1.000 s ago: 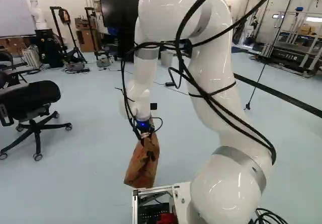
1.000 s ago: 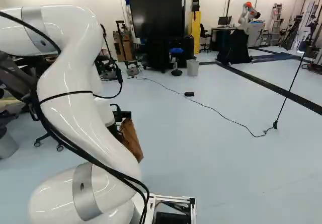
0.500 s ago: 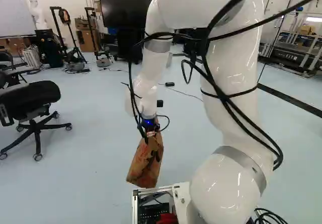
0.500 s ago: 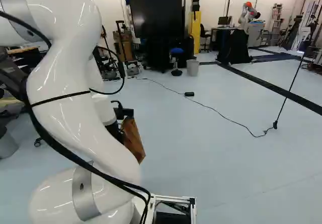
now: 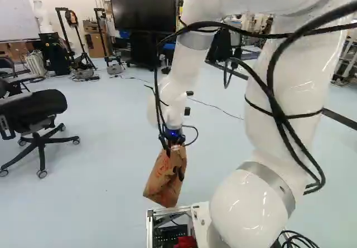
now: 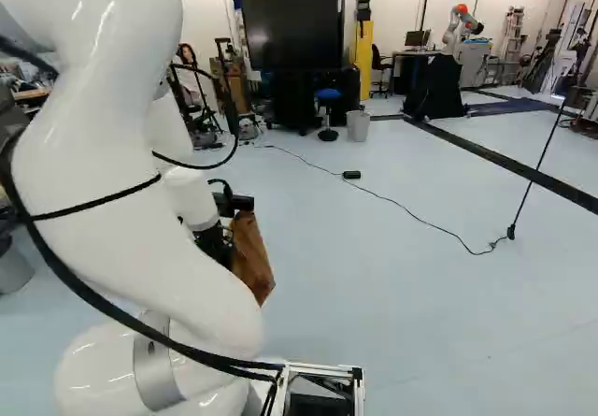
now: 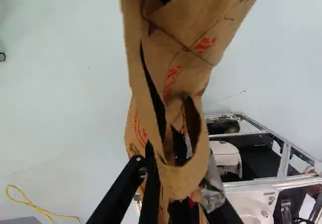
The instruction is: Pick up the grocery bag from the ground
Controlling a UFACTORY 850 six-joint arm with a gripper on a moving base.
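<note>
In the left base view my gripper [image 5: 174, 143] points downward with the brown paper grocery bag [image 5: 167, 178] hanging beneath it. The bag, creased and marked with red print, tilts with its lower end just ahead of the base's metal frame. The right base view shows part of the bag [image 6: 250, 257] beyond the arm. In the wrist view the gripper [image 7: 175, 203] is shut on the bunched paper of the bag [image 7: 188, 38], which stretches ahead of the fingers. Folds of paper hide part of the fingertips.
The base's open metal frame [image 7: 287, 158] lies close beside the bag. A black office chair [image 5: 34, 111] stands at the left of the left base view. A black cable [image 6: 402, 206] crosses the floor. Another robot [image 5: 38, 8] and a large screen [image 5: 142, 5] are farther back.
The arm has shifted against its lowest joint, its upper part rising. Gripper and bag have moved together, a little to the right in the left base view. The base has stayed put.
</note>
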